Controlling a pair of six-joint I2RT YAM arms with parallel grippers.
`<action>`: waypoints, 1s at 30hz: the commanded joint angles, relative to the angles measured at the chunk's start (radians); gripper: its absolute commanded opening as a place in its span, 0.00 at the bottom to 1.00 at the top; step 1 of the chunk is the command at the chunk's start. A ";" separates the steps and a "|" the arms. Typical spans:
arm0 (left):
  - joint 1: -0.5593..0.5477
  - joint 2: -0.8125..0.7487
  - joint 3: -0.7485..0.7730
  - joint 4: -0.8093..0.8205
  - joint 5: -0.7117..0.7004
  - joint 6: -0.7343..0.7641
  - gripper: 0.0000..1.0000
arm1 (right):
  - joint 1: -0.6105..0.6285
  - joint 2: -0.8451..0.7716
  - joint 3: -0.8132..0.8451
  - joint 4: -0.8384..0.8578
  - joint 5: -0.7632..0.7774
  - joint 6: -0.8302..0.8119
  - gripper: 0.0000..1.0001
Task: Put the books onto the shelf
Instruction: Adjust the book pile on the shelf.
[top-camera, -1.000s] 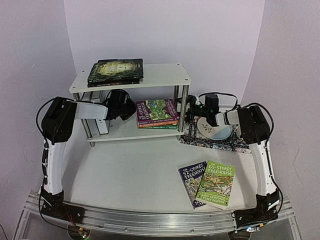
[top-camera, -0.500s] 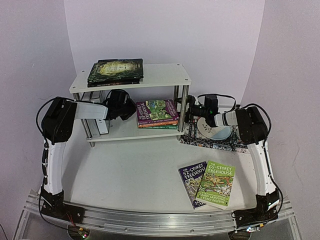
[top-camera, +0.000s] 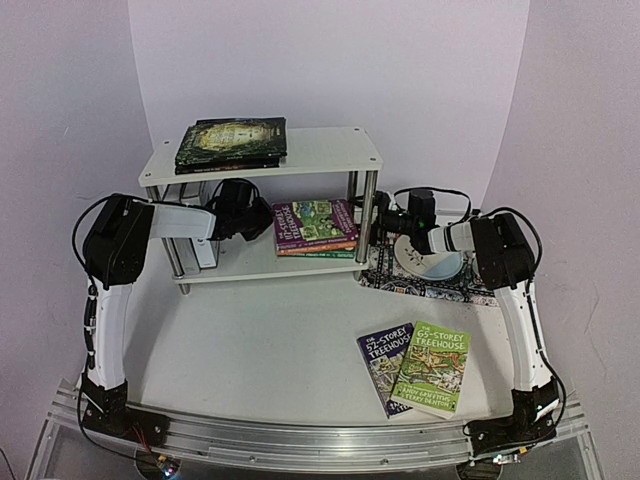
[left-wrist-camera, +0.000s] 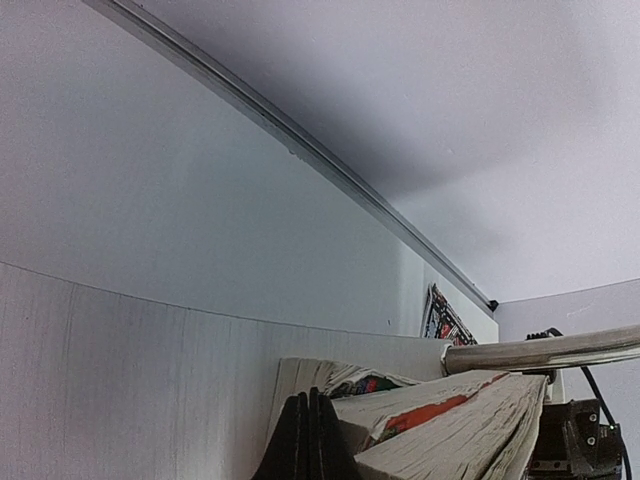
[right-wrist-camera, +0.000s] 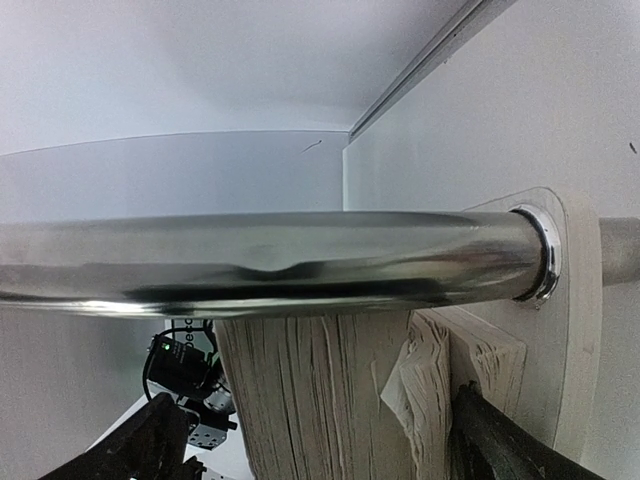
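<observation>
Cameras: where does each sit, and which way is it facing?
Top external: above, behind the bases, looking down on shelf, left arm, right arm.
Left wrist: inside the lower tier, facing the book stack's page edges; shut left hand below.
Right wrist: at the shelf's right end, facing chrome post and pages; open fingers at bottom corners.
Shared: both wrist views see that stack, from opposite ends.

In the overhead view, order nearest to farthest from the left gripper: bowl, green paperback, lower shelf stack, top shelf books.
1. Lower shelf stack, beside the left gripper.
2. Top shelf books, above left.
3. Bowl, right of the shelf.
4. Green paperback, near right of the table.
</observation>
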 joint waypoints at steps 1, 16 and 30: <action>-0.034 -0.061 -0.013 0.032 0.028 0.000 0.00 | 0.027 -0.004 0.027 0.034 -0.064 0.003 0.91; -0.051 -0.106 -0.056 0.032 0.003 -0.009 0.00 | 0.038 -0.031 0.002 0.007 -0.080 -0.017 0.90; -0.050 -0.105 -0.040 0.031 -0.036 0.010 0.00 | 0.038 -0.045 -0.007 -0.012 -0.062 -0.034 0.90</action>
